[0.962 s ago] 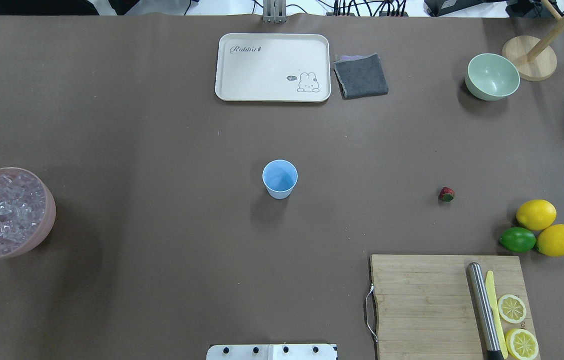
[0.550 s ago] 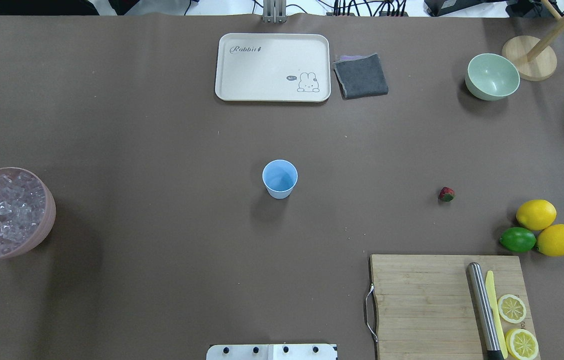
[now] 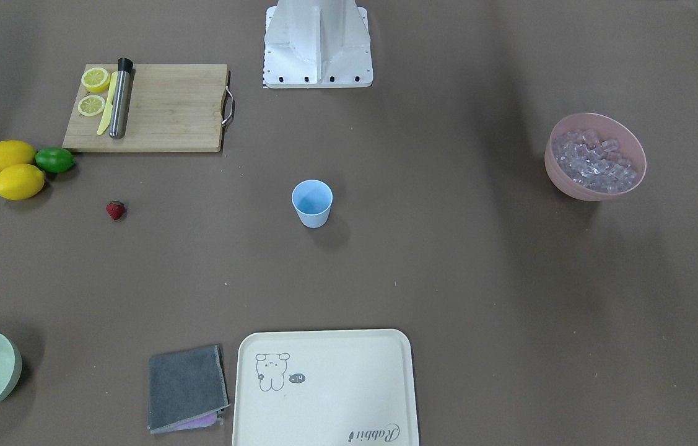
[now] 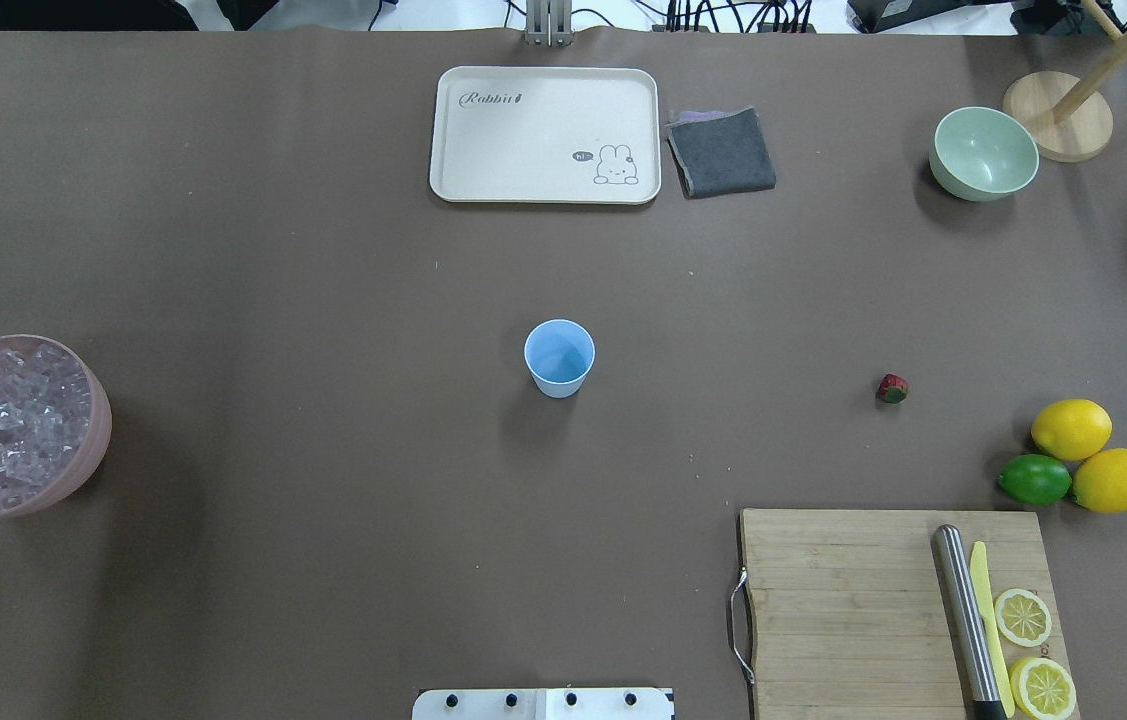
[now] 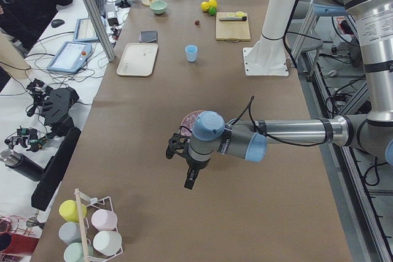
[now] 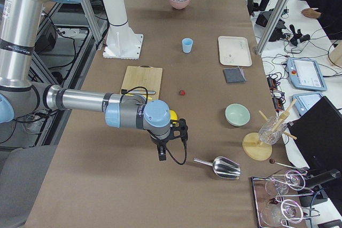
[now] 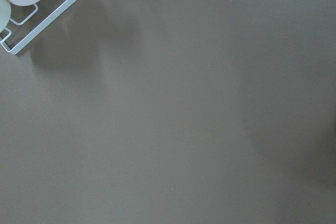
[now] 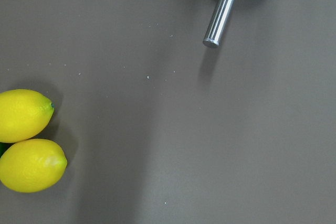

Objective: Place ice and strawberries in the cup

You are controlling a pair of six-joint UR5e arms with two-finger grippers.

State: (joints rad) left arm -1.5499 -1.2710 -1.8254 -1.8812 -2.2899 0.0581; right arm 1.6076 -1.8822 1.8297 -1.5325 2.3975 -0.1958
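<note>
Left gripper [image 5: 189, 179] hangs over bare table, right gripper [image 6: 161, 153] hangs close by the lemons [image 8: 23, 115]. Whether either is parted or closed, I can't tell. The cup [image 4: 559, 357] stands upright mid-table, with the strawberry [image 4: 892, 388] well off at its 3 o'clock. The ice [image 4: 8, 425] is heaped in the pink bowl [image 4: 95, 400] at 9 o'clock, which the frame edge cuts off.

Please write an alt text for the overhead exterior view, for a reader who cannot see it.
A light blue cup stands upright, seemingly empty, in the middle of a brown table. A pink bowl full of ice sits at the left edge, and a small strawberry lies alone to the cup's right. A wooden cutting board is at the lower right.
</note>
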